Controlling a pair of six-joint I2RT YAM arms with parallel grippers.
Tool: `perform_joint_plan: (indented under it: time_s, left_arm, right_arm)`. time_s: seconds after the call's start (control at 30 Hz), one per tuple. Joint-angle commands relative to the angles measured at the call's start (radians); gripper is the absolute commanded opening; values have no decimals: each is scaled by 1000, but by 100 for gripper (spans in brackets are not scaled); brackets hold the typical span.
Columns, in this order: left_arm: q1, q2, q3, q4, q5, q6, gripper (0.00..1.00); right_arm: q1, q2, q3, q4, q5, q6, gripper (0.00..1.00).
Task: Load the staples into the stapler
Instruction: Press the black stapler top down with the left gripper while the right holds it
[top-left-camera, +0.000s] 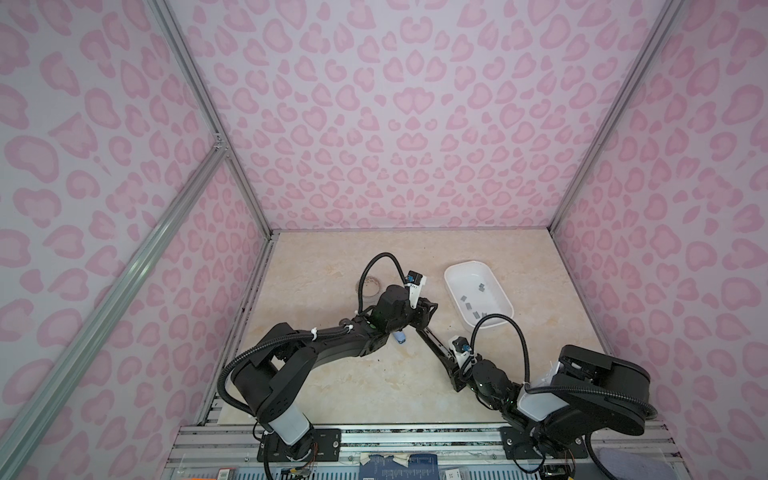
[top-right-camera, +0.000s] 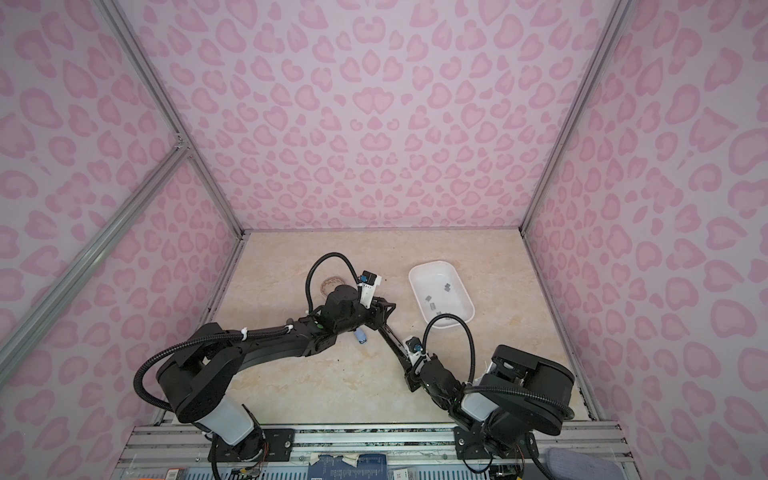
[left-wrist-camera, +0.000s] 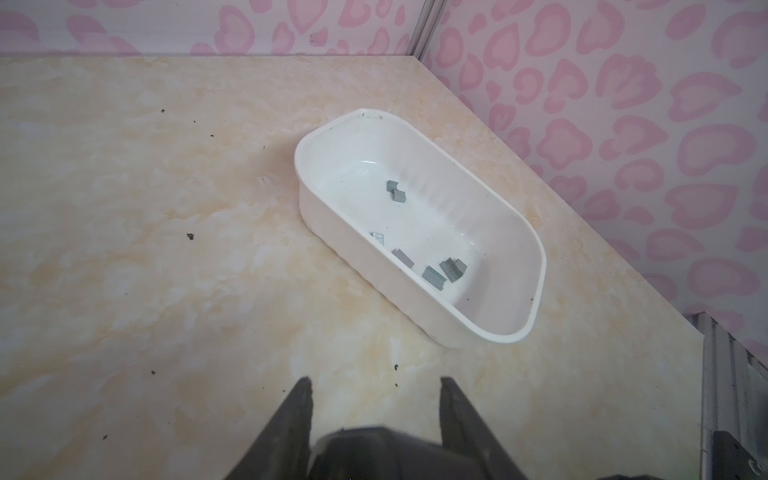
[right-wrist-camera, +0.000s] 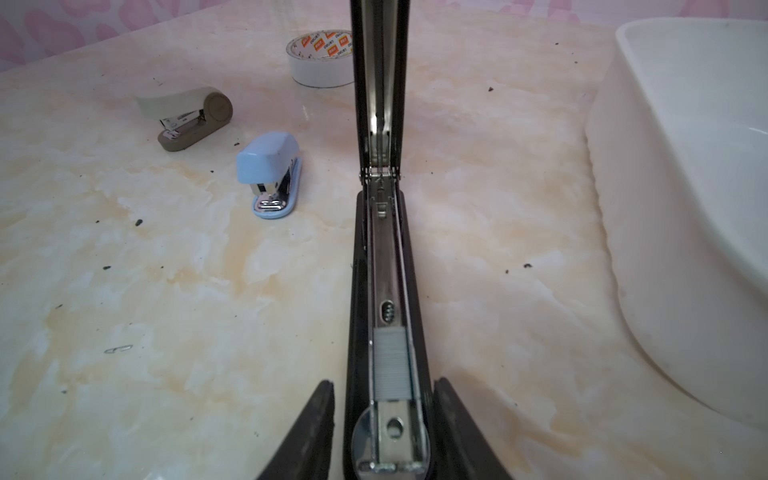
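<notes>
A long black stapler (right-wrist-camera: 384, 257) lies on the table with its lid swung upright and its metal magazine open. A grey strip of staples (right-wrist-camera: 390, 359) sits in the magazine near the front end. My right gripper (right-wrist-camera: 382, 384) is open, its fingers on either side of the stapler's front, with a thin gap on one side. In both top views the stapler (top-left-camera: 436, 349) runs from my right gripper (top-left-camera: 455, 376) up to my left gripper (top-left-camera: 429, 311). My left gripper (left-wrist-camera: 376, 384) is shut on the stapler's black lid. More loose staples (left-wrist-camera: 432, 276) lie in the white tray (left-wrist-camera: 296, 158).
The white tray (top-left-camera: 469, 262) stands at the back right, close to the right arm's cable. A small blue stapler (right-wrist-camera: 272, 174), a beige stapler (right-wrist-camera: 191, 118) and a tape roll (right-wrist-camera: 320, 58) lie left of the black stapler. Patterned walls enclose the table on three sides.
</notes>
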Motion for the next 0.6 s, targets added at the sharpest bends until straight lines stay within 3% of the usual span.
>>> perform_joint_plan:
  time_s: [0.0, 0.23, 0.43, 0.57]
  left_arm:
    - [-1, 11, 7, -7, -1, 11, 50]
    - [-7, 13, 2, -5, 1, 19, 50]
    - [-48, -7, -40, 32, -19, 67, 50]
    - [-86, 3, -48, 34, -62, 97, 50]
  right_arm:
    - [2, 11, 4, 56, -10, -16, 36]
    - [2, 14, 0, 61, -9, -13, 24]
    - [2, 20, -8, 79, -3, -9, 7]
    - [1, 45, -12, 113, -13, -4, 4]
